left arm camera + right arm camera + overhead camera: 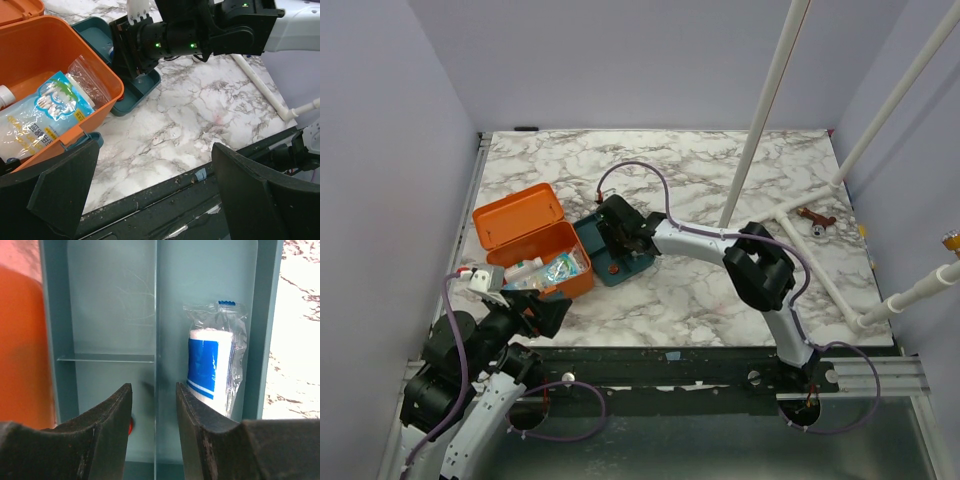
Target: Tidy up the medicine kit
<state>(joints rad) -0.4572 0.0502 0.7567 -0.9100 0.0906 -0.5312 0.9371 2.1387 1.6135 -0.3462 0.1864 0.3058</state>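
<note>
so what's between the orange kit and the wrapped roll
Past the medicine kit come the teal tray's side wall, left compartments and middle divider; right wrist view shows it.

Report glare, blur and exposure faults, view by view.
Top external: even light, sharp, soft shadows. Left wrist: glare on the plastic packets in the medicine kit. Right wrist: near fingers blurred, marble table washed out white, wrapped roll in focus.

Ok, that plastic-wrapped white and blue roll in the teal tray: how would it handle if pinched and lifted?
The wrapped roll looks soft and light, so it would probably squash a little under a pinch. Its glossy, loose film may slip or crinkle. Lying lengthwise against the wall of the teal tray, it seems unlikely to roll far.
</note>
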